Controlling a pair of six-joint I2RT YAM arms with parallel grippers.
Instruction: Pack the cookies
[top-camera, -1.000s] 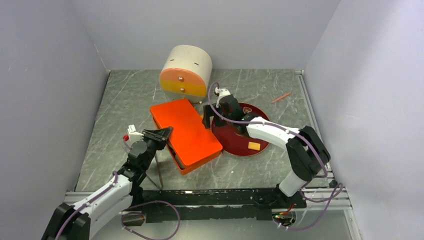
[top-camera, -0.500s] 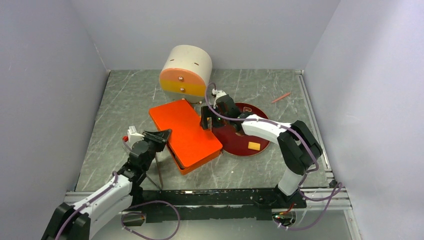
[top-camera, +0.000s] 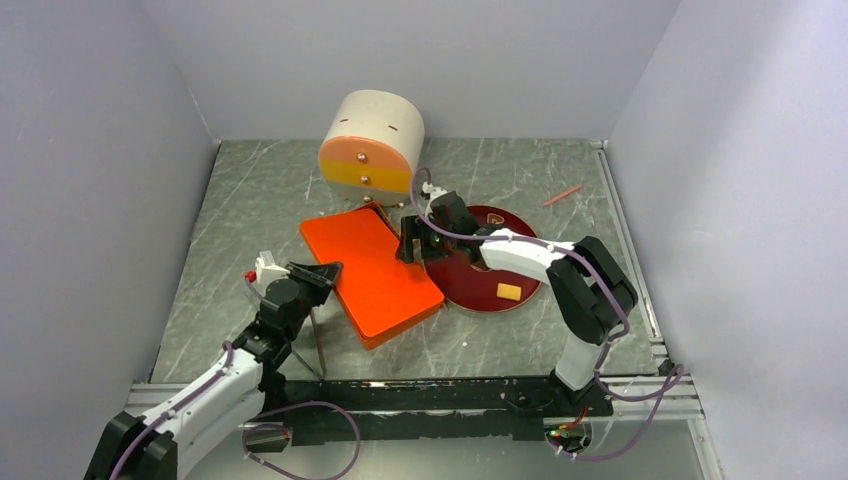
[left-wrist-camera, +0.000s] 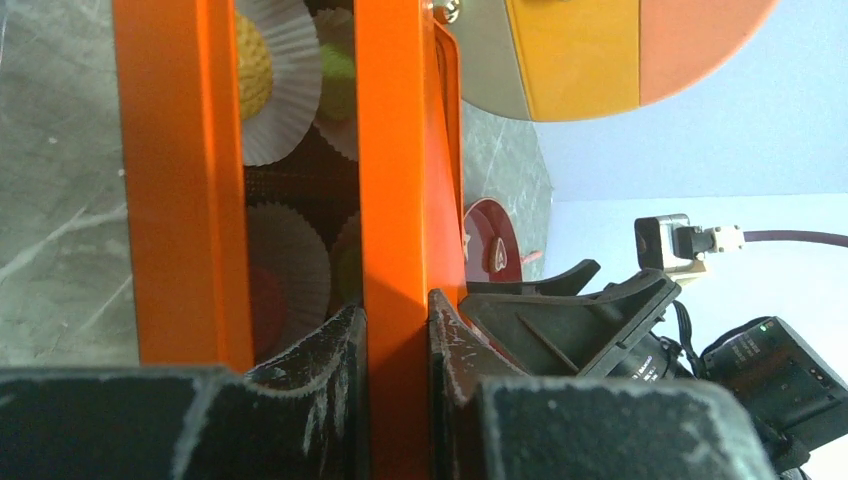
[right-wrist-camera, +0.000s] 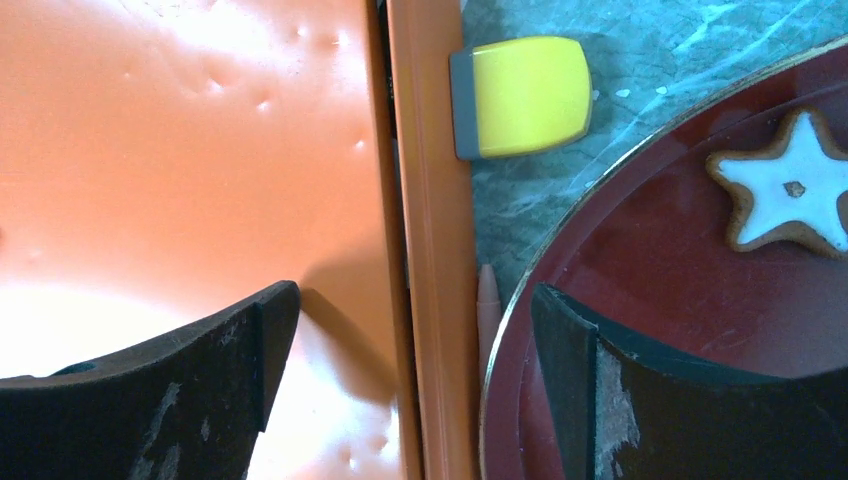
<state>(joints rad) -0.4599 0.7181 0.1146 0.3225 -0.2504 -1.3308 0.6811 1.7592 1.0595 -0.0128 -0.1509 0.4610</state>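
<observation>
An orange box lies mid-table with its lid tilted over it. My left gripper is shut on the lid's near edge. Through the gap under the lid, the left wrist view shows white paper liners holding a yellow cookie and a green cookie. My right gripper is open and straddles the box's right rim. One finger is over the lid, the other over the dark red plate. The plate holds a yellow rectangle cookie and a white star cookie.
A round cream cabinet with orange and yellow drawers stands behind the box. A yellow block lies by the box rim. An orange pencil lies at the back right, and a thin brown stick lies near my left arm.
My right gripper has moved down a little at the box's right rim, its jaws narrowing slightly. The lid has shifted a little. My left gripper has kept its hold.
</observation>
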